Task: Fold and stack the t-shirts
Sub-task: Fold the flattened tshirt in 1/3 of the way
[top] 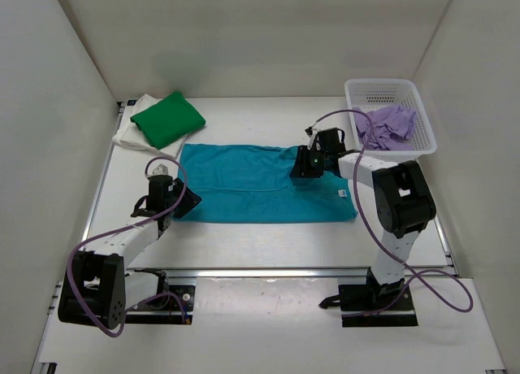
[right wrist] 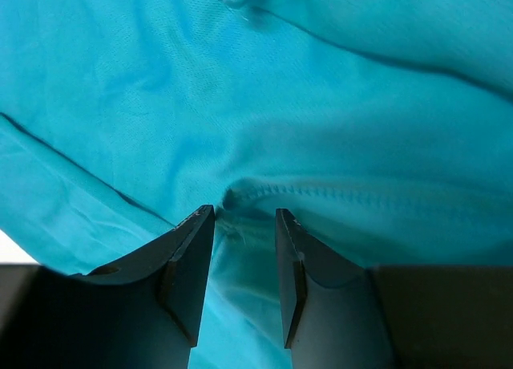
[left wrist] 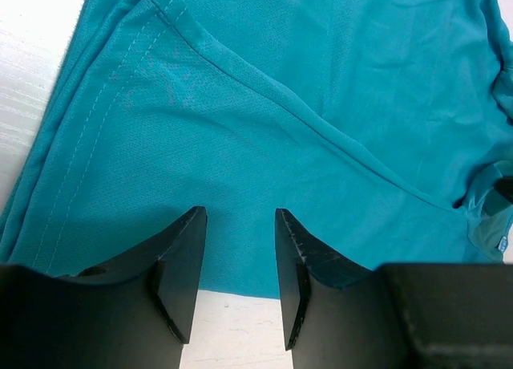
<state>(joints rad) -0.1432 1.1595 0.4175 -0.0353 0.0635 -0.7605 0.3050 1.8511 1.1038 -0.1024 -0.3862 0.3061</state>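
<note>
Here's the teal t-shirt [top: 260, 183], spread flat across the middle of the worktop [top: 268, 244]. It lies long side left to right, with its small white neck label [top: 342, 193] showing near the lower right edge.

The left end effector [top: 185, 203] is down at the shirt's lower left corner. From the left wrist view, its end effector [left wrist: 239, 216] is released. The two dark fingers [left wrist: 183, 257] stand a narrow gap apart, and the teal cloth [left wrist: 321, 80] lies flat beneath them. The hem edge crosses the gap, with bare white worktop showing below it.

Over to the right end effector [top: 302, 161], sitting low on the shirt's upper right part, near the top edge. Its wrist view is all teal [right wrist: 321, 104], and a stitched hem bunches up right at the fingertips of the end effector [right wrist: 239, 215]. The gap is narrow and filled with cloth, so I can't tell whether it is pinching the fabric or only resting over it.

In the upper left of the top view, a folded green t-shirt [top: 168, 118] lies on top of a cream-white t-shirt [top: 130, 136]. In the upper right, a lilac t-shirt [top: 390, 123] sits crumpled inside the white mesh basket [top: 380, 84], well apart from the teal one.
</note>
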